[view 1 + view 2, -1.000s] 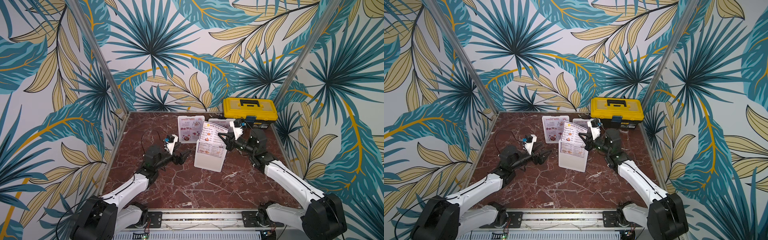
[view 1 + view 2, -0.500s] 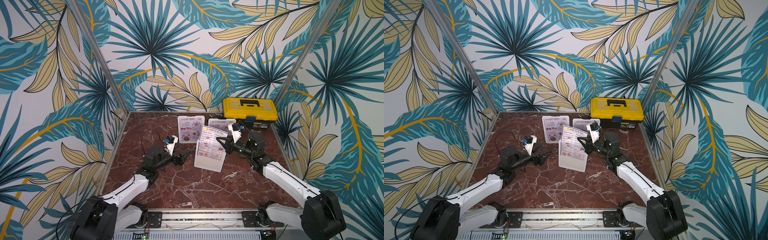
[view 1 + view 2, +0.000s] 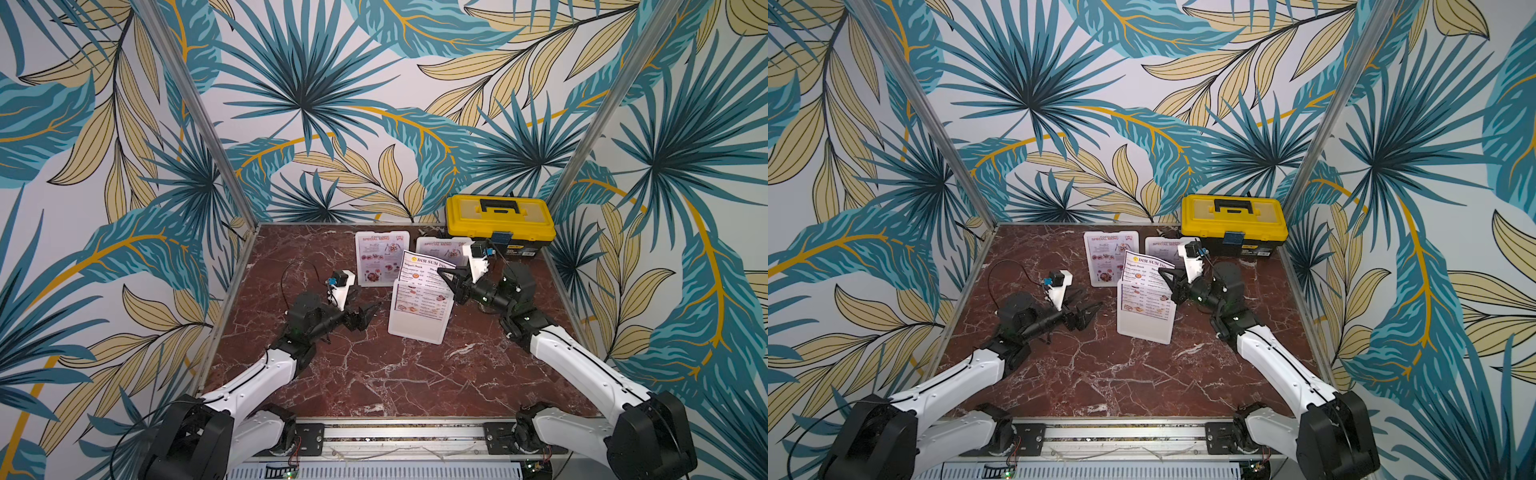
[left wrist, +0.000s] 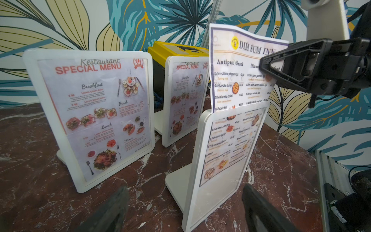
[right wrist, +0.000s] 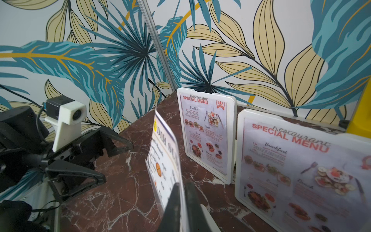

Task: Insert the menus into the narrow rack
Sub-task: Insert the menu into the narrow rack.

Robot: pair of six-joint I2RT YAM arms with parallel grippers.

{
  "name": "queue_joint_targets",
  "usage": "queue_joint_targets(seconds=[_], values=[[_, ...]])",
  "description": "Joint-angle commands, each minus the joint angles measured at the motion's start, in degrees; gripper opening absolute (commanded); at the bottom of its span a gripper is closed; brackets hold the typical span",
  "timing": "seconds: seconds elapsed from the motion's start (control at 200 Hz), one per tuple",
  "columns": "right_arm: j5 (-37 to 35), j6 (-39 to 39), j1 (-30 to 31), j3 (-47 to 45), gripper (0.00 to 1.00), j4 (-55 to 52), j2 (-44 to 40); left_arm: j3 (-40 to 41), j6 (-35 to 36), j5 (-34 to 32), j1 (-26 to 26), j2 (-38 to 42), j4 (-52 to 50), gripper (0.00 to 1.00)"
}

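Note:
The white "DIM SUM INN" menu [image 3: 424,270] [image 3: 1144,270] stands partly inside the near white rack [image 3: 417,324] [image 3: 1144,328], with its top half sticking out. My right gripper [image 3: 446,276] [image 5: 182,184] is shut on this menu's right edge, just above the rack's rim. My left gripper [image 3: 368,313] [image 4: 184,188] hangs open just left of the rack, well above its base and holding nothing. Two "SPECIAL MENU" sheets sit in white stands [image 3: 380,259] [image 3: 440,247] behind it.
A yellow toolbox [image 3: 498,220] [image 3: 1233,220] stands at the back right corner, close behind my right arm. The patterned walls enclose the marble table [image 3: 374,374] on three sides. A metal rail [image 3: 395,432] runs along the front edge.
My right gripper is still shut on the menu's right edge, at about the same height. The menu sits slightly deeper and straighter. The left arm stayed still.

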State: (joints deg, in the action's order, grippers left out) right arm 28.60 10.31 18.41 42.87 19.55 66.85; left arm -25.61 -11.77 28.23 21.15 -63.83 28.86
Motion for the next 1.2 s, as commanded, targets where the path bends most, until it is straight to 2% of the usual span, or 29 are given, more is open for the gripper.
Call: queue_joint_targets(seconds=[0.0,0.426,0.616,0.786,0.891,1.082,1.192], values=[[1.3,-0.3,0.0,-0.7,0.02,0.6,-0.4,0.9,0.7,-0.2,-0.5,0.9,0.5,0.88],[2.3,1.6,0.0,-6.6,0.01,7.3,0.5,0.7,0.8,-0.1,-0.5,0.0,0.5,0.88],[1.4,1.8,0.0,-5.1,0.25,6.0,-0.9,0.7,0.7,0.3,-0.5,0.3,0.5,0.88],[1.5,1.3,0.0,-2.6,0.28,3.6,-1.5,1.3,0.7,0.0,-0.5,1.1,0.4,0.88],[2.0,1.0,0.0,-2.0,0.24,2.9,-1.4,1.2,0.7,0.0,-0.4,0.8,0.5,0.88],[2.7,0.0,0.0,-2.7,0.07,2.8,-1.7,0.9,0.7,0.5,-0.5,0.7,0.5,0.88],[3.8,-0.4,0.0,-3.1,0.02,2.5,-1.4,1.3,0.6,0.5,-0.4,1.1,0.5,0.88]])
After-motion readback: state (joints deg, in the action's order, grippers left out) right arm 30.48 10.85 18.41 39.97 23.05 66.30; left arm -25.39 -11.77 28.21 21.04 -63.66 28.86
